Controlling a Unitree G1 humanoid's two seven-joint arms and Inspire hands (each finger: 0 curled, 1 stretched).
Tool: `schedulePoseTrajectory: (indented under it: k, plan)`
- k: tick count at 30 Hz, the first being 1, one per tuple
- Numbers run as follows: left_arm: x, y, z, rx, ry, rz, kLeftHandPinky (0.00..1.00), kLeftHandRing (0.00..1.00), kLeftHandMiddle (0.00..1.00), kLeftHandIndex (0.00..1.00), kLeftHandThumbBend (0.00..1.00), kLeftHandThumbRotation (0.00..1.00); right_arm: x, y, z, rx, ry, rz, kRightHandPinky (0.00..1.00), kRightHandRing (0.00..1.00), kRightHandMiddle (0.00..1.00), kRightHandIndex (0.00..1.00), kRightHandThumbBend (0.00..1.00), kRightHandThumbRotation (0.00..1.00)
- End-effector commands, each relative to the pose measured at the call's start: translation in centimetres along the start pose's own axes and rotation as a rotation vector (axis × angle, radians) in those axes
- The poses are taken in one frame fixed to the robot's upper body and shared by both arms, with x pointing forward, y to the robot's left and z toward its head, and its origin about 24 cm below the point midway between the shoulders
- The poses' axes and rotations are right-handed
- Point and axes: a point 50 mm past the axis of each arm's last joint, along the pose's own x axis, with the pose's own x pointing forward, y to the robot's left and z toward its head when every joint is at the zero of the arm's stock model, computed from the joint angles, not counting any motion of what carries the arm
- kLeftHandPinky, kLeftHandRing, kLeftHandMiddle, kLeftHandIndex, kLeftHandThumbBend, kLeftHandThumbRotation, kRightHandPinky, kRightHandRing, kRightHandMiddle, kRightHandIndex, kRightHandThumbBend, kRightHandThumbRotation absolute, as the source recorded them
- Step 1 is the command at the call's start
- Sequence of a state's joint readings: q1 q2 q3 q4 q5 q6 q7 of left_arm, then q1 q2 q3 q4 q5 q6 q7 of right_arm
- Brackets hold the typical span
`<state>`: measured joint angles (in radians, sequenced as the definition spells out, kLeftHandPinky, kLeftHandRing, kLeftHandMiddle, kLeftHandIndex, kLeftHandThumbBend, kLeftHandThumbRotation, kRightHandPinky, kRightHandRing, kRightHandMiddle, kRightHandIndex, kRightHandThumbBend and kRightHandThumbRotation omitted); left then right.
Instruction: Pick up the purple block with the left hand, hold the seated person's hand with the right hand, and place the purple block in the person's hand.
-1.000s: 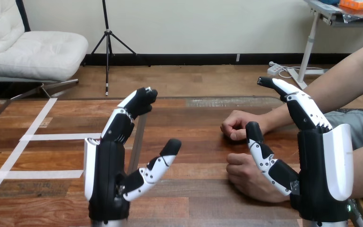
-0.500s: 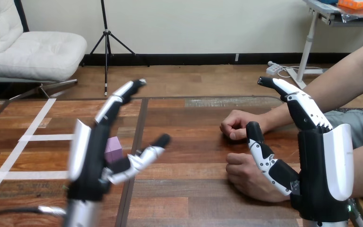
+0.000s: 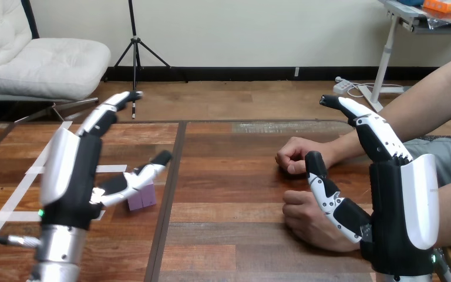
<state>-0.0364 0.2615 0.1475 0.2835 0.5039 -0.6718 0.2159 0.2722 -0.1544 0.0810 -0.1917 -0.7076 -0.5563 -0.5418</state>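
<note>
Wood-plank tabletop (image 3: 241,235), smooth and faintly glossy, carries everything. Nearest, the right hand (image 3: 402,217) stands upright, fingers partly bent and thumb spread. Its thumb is in front of the person's nearer hand (image 3: 305,220), a loose fist on the wood, and no grasp shows. The left hand (image 3: 70,170), fingers straight and apart, hovers with its thumb high above the purple block (image 3: 144,198), a small matte cube lying on the table. It should lower, straddle two opposite flat faces and close squarely, so the hard block cannot skid. Farther off rests the person's other curled hand (image 3: 293,155).
</note>
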Motion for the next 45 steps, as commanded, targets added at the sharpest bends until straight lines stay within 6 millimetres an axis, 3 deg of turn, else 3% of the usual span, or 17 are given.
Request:
schedulePoseTrajectory:
  k: [1, 9, 22, 34, 45]
  plan:
    - [2.8, 1.2, 1.5, 0.063, -0.111, 0.007, 0.77, 0.84, 0.85, 0.81, 0.69, 0.27, 0.7, -0.3, 0.4, 0.010, -0.024, -0.042, 0.74, 0.81, 0.80, 0.78, 0.32, 0.00]
    - [3.6, 2.1, 1.0, 0.132, -0.120, -0.004, 0.75, 0.83, 0.85, 0.81, 0.67, 0.21, 0.6, -0.4, 0.3, 0.005, -0.014, -0.045, 0.75, 0.82, 0.81, 0.78, 0.32, 0.00]
    - [4.9, 2.9, 0.3, 0.223, -0.078, -0.062, 0.72, 0.80, 0.83, 0.81, 0.67, 0.18, 0.6, -0.6, 0.2, -0.011, -0.013, -0.052, 0.75, 0.82, 0.81, 0.78, 0.33, 0.00]
    - [5.9, 2.8, -0.3, 0.256, 0.023, -0.194, 0.75, 0.84, 0.87, 0.86, 0.66, 0.30, 0.6, -0.8, 0.2, -0.017, 0.000, -0.059, 0.75, 0.82, 0.81, 0.79, 0.33, 0.00]
    - [6.6, 2.3, -0.9, 0.210, 0.092, -0.306, 0.81, 0.88, 0.89, 0.89, 0.69, 0.34, 0.6, -0.9, 0.1, -0.021, 0.002, -0.060, 0.76, 0.82, 0.81, 0.79, 0.33, 0.00]
